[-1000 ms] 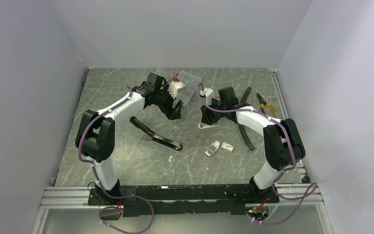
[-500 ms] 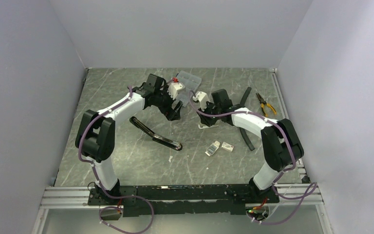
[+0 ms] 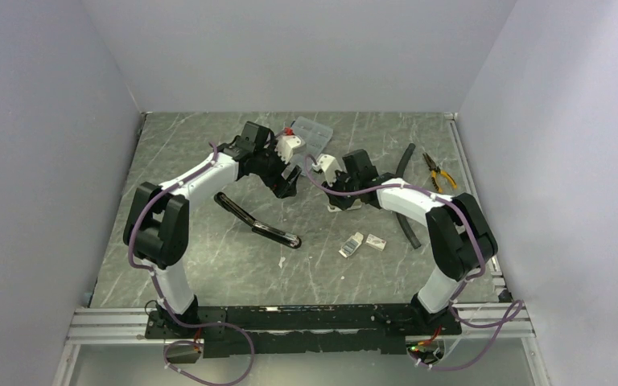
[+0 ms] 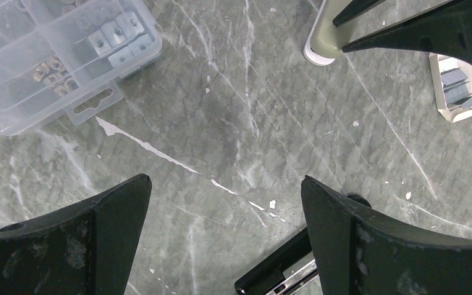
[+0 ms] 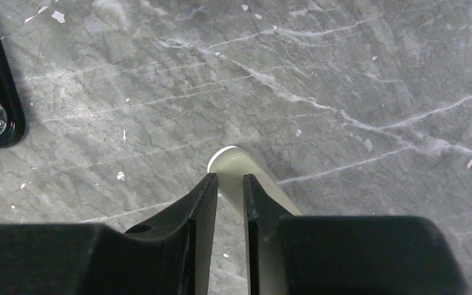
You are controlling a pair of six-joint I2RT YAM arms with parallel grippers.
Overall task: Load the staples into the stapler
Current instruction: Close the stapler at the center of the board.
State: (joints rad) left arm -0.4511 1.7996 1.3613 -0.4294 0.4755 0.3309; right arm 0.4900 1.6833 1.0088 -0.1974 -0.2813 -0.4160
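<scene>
The staples (image 4: 453,81) lie as dark strips in their open white tray (image 4: 458,113), on the table past the left gripper's (image 4: 224,183) right finger and nearer the bases than the right gripper (image 5: 228,178). What looks like the box's sleeve (image 3: 376,242) lies just beside the tray, apart from it.

The black stapler (image 3: 257,226) lies opened out flat, on the base side of the left gripper. One end of it shows between that gripper's fingers at the bottom of the left wrist view.

The left gripper hangs spread wide over bare table, holding nothing. The right gripper's fingers are closing just over a cream, round-ended piece (image 5: 236,165) that lies on the table. I cannot tell what that piece is.

Ahead of the left gripper is a clear compartment case (image 4: 43,58).

By my reading the task is early. The box is open and the stapler unfolded, but no strip is held, and I cannot see one in the stapler. Picking a strip, seating it and closing remain.
</scene>
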